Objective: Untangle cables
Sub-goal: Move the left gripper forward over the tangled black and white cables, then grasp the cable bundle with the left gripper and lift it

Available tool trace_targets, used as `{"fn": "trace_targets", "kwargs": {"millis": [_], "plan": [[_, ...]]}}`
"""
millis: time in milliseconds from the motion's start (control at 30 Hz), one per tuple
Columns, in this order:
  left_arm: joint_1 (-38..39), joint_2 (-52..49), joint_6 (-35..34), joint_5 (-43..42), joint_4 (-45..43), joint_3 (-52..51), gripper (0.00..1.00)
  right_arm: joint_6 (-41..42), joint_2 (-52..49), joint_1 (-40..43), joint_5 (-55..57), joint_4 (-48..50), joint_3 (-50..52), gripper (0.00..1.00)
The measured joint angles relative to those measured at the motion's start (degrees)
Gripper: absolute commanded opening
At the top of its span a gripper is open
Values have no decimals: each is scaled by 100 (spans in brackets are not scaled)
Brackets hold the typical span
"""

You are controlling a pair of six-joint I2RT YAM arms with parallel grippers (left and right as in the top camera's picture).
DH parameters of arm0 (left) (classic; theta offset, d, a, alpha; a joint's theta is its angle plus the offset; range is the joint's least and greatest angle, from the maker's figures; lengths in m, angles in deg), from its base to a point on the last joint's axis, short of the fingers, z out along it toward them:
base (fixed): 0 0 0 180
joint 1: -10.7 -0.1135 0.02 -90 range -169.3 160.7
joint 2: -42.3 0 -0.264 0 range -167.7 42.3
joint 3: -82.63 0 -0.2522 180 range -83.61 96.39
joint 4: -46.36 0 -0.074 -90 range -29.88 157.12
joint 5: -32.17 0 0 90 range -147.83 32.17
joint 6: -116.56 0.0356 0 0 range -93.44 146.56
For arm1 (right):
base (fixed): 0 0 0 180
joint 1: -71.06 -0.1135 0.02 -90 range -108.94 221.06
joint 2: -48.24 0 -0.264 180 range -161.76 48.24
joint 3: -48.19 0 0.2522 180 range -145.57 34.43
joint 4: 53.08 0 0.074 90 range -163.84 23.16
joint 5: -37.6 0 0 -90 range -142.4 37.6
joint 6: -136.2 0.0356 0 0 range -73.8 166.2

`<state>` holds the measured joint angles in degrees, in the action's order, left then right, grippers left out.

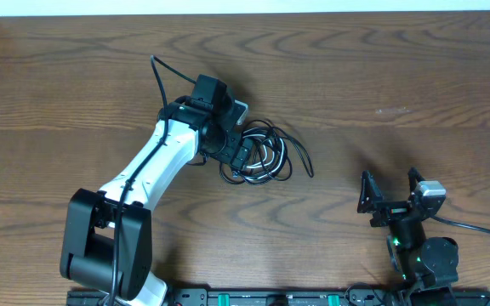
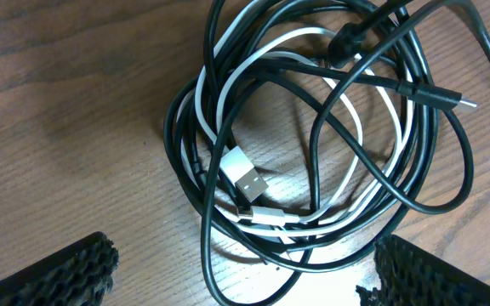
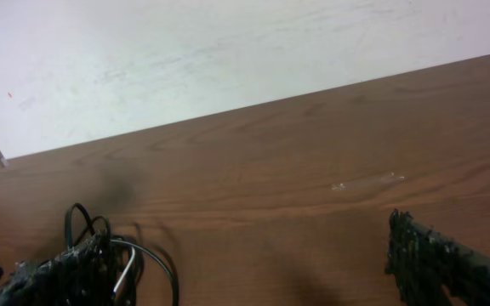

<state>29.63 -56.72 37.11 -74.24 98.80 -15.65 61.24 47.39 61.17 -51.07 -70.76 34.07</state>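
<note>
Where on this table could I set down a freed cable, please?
Bare wood on the table lies along the far edge, and between the cable bundle and the right tool. The left side beyond the left arm is also free. It is crowded mid-table, where the open left tool hangs over the bundle.

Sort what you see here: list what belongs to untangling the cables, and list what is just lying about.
Belongs to the job: black cables, looped in one bunch; white cable threaded through them; left gripper, open above the bunch.
Just there: right gripper, open, apart from the bunch; wooden table; pale smear on it.
</note>
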Motion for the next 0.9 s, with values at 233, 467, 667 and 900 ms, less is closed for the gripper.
{"fn": "trace_targets", "kwargs": {"millis": [233,467,667,900], "plan": [[0,0,48,-2,-85,0,98,0,0,0,2,0,0,99],[0,-4,177,-2,-164,0,98,0,0,0,2,-2,0,99],[4,-251,199,7,-317,0,98,0,0,0,0,-2,0,99],[4,-623,223,262,-483,0,97,0,0,0,0,0,0,99]]}}
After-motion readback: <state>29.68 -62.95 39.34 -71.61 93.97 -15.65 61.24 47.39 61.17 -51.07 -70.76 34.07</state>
